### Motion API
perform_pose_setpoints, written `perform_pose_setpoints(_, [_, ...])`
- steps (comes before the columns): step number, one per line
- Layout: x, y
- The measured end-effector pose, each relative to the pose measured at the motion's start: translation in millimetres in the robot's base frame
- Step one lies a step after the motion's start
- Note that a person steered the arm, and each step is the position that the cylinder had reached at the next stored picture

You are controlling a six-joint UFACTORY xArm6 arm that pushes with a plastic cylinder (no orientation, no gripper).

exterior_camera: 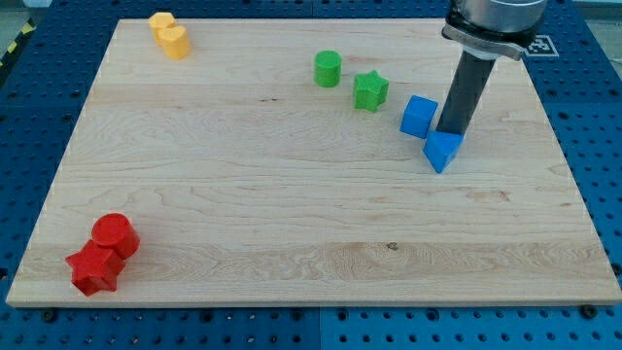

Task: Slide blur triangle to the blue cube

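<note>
1. Camera view: a pale wooden board (pixel 292 194) lies on a blue perforated table (pixel 39 78), seen from above and in front.
2. At the view's bottom left, a red cylinder (pixel 116 234) touches a red star-shaped block (pixel 94 268) just below it.
3. Near the view's top left, a yellow block (pixel 170 36), its shape hard to make out, sits close to the board's far edge.
4. Right of centre, toward the top, a green cylinder (pixel 328 68) stands near a green star (pixel 370 90), slightly apart from it.
5. Further right sits the blue cube (pixel 419 117).
6. Just beside the cube, lower and to the right, is the blue triangle (pixel 442 150); a narrow gap seems to separate the 2.
7. The dark rod comes down from the view's top right. My tip (pixel 452 132) rests against the triangle's upper edge, just right of the cube. The rod has no jaws and holds nothing.
</note>
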State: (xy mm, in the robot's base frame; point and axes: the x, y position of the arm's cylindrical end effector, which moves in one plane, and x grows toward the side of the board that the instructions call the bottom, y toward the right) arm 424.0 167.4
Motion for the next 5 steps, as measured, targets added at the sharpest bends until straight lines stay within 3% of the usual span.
perform_pose_setpoints(3, [-11.4, -51.1])
perform_pose_setpoints(5, [-9.3, -38.2])
